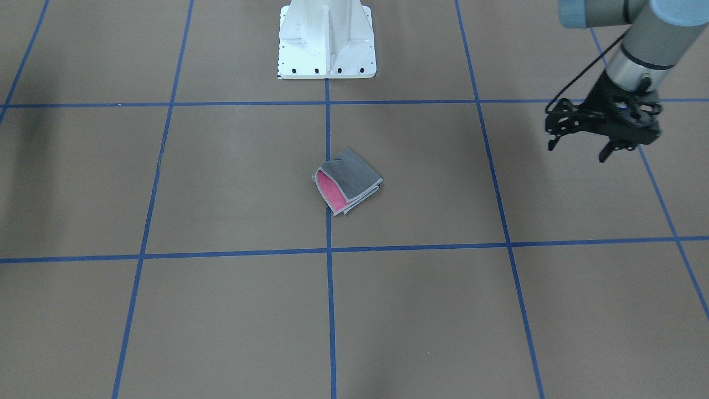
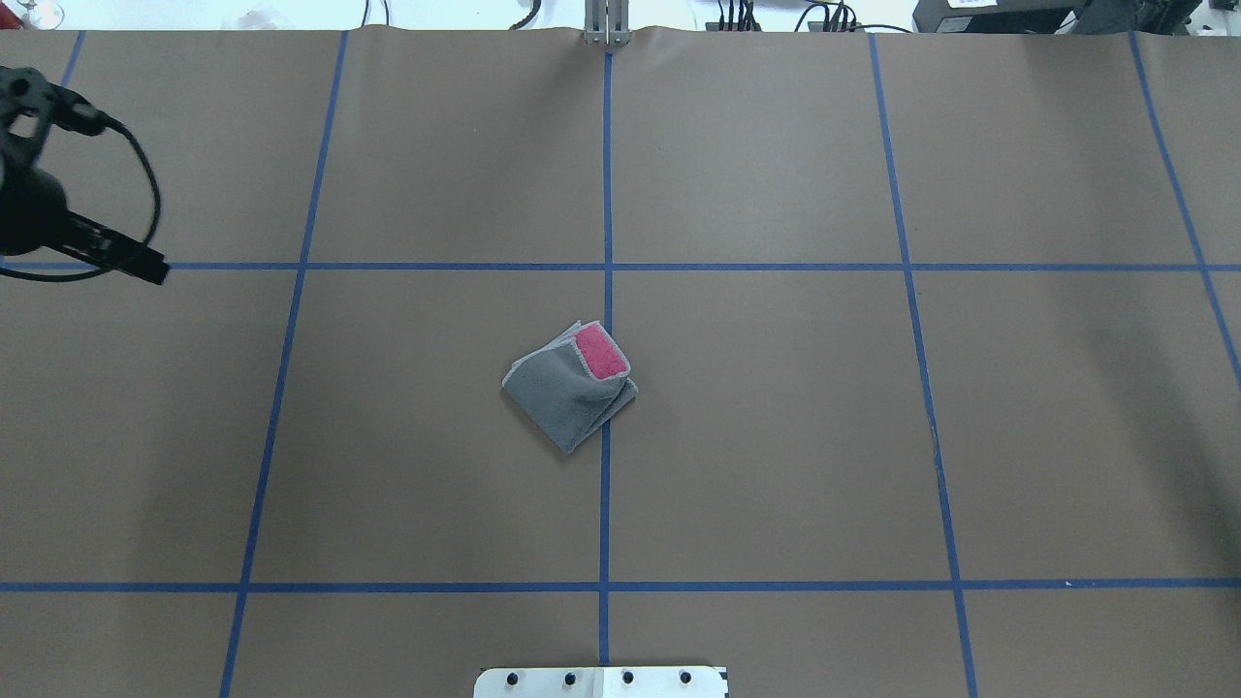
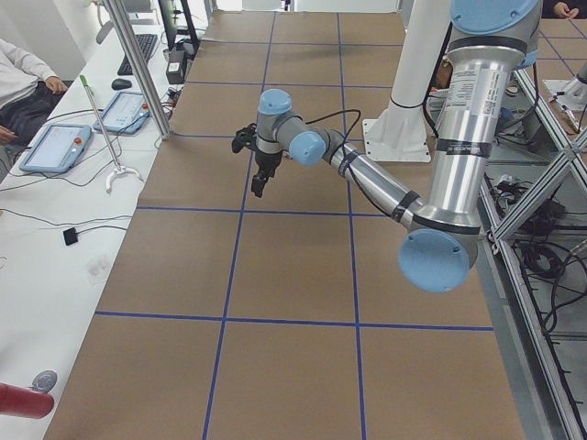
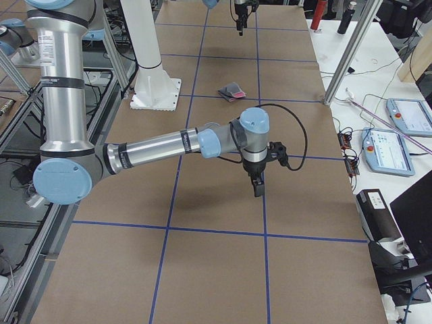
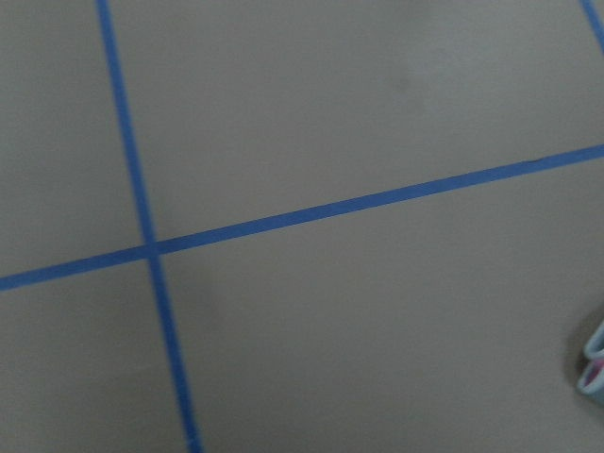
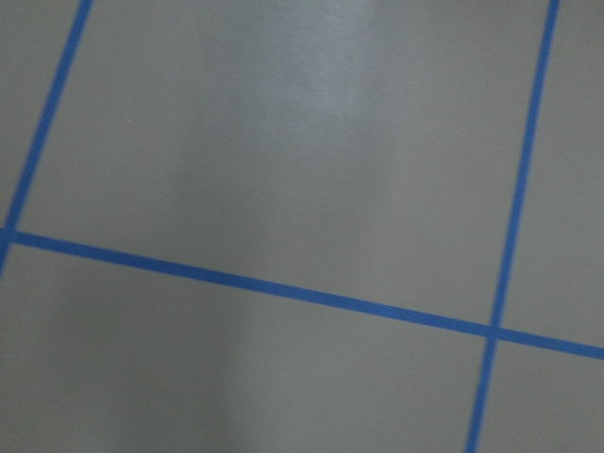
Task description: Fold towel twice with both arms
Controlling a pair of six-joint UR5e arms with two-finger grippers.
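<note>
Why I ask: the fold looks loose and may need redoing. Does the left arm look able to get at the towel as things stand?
Probably yes. The towel lies alone, with only bare table between it and the left gripper, which hangs empty off to the side, jaws apart.

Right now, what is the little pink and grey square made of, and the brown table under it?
The towel looks like soft terry cloth: fuzzy matte faces, a stitched pale edge. The table seems covered in brown paper, smooth and faintly shiny; its blue lines look like tape.
</note>
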